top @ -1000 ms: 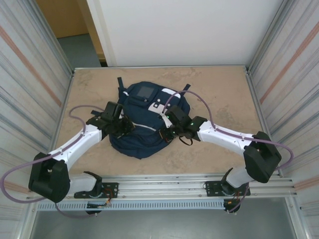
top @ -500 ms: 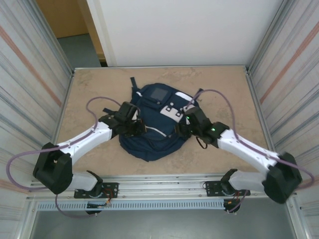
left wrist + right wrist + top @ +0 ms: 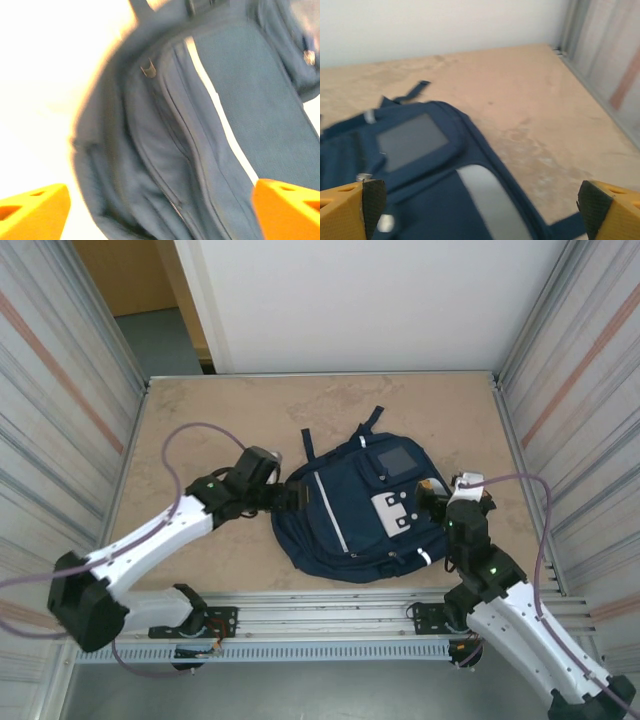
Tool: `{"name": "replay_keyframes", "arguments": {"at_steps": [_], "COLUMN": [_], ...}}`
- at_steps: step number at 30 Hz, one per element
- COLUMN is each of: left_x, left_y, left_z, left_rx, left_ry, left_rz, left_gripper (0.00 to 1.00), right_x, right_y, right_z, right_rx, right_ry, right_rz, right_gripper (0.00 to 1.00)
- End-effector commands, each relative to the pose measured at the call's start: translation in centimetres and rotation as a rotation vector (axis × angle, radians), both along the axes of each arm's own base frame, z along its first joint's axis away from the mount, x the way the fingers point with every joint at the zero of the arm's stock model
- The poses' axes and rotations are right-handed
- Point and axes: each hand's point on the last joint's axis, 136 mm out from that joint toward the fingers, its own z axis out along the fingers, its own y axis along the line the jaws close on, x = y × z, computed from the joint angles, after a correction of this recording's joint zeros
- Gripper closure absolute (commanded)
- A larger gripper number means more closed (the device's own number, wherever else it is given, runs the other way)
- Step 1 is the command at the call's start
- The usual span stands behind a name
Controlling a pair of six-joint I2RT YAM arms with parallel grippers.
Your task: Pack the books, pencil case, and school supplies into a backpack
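The navy backpack [image 3: 345, 515] lies flat on the table, right of centre, with its grey front panel [image 3: 396, 462] facing up and its straps toward the back. My left gripper [image 3: 291, 498] is open at the bag's left edge. In the left wrist view its orange fingertips [image 3: 35, 210] stand wide apart over a closed zipper seam [image 3: 172, 200] of the backpack [image 3: 200, 125]. My right gripper [image 3: 432, 496] is open at the bag's right edge. In the right wrist view it [image 3: 480, 212] hovers over the backpack [image 3: 420, 200], by the grey panel [image 3: 410, 140]. Books, pencil case and school supplies are out of view.
The beige table [image 3: 200, 420] has bare surface to the left of and behind the bag. Corrugated metal walls [image 3: 60, 410] close both sides, and a white wall stands at the back. A metal rail [image 3: 330, 605] runs along the near edge.
The backpack slid to the right and turned, its front panel now at the right. Both grippers went from shut to open. The right arm drew back toward the near right corner.
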Motion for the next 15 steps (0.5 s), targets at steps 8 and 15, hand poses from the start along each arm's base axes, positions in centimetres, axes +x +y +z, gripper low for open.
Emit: {"name": "replay_keyframes", "arguments": {"at_steps": [8,15], "left_x": [3.3,3.5], "left_y": [14.6,17.1], "left_z": [-2.2,-4.7], "left_rx": [0.182,0.262], "left_ry": [-0.1,-0.105], "left_rz": [0.387,0.352], "left_gripper": [0.01,0.01], "right_x": [2.0,4.8], "right_y": [-4.2,-0.9], "right_z": [-3.9,-7.4], "right_rx": [0.262,0.691], "right_ry": [0.054,0.408], "right_rz": [-0.092,0.129], "right_gripper": [0.01,0.04]}}
